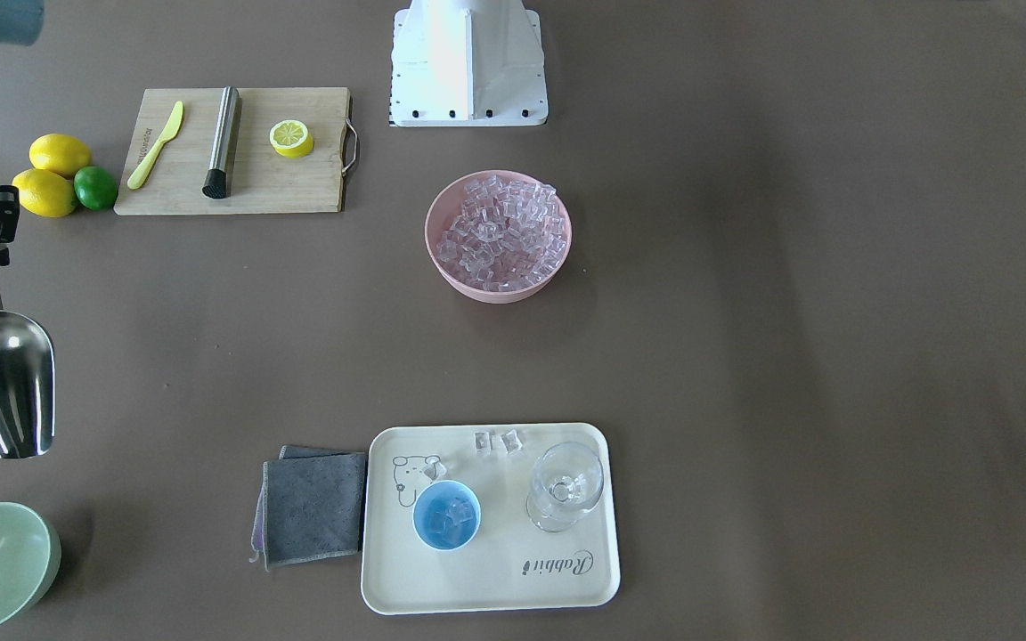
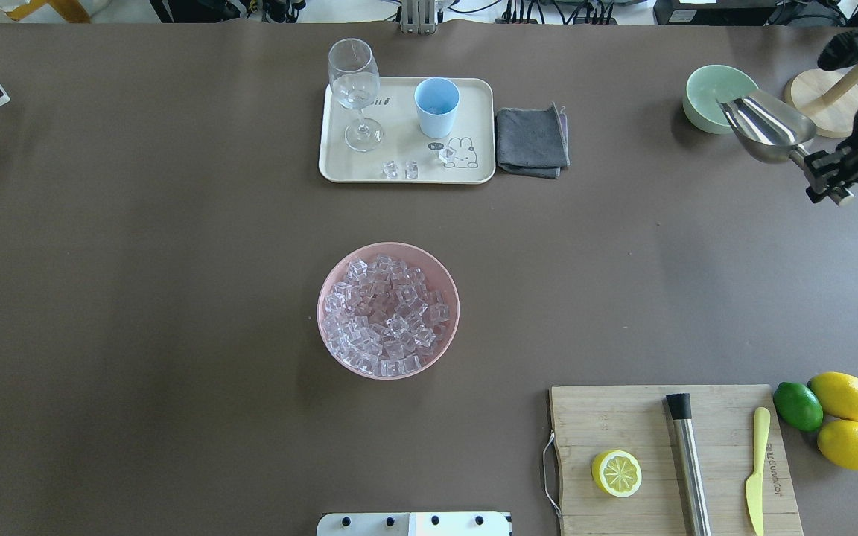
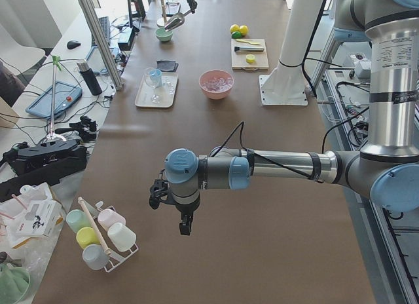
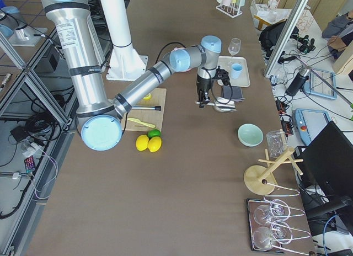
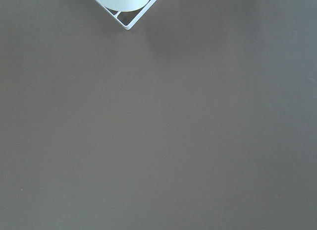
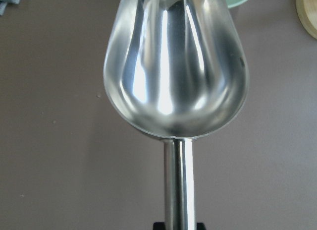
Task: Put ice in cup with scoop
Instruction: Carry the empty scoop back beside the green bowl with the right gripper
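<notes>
Tray (image 2: pixel 336 170) at the far edge of the table (image 2: pixel 176 260) is carrying the cup (image 2: pixel 436 108), holding a few cubes; pink bowl (image 2: pixel 327 275) at centre is holding most ice (image 2: pixel 384 316); right gripper (image 2: pixel 828 177) is clamping the empty scoop (image 2: pixel 768 126) near the far right corner; left gripper (image 3: pixel 184 227): opening cannot be told

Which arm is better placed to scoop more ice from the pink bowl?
Right. The right gripper holds the empty scoop by its handle; the left gripper has no tool and hangs far from the pink bowl.
</notes>
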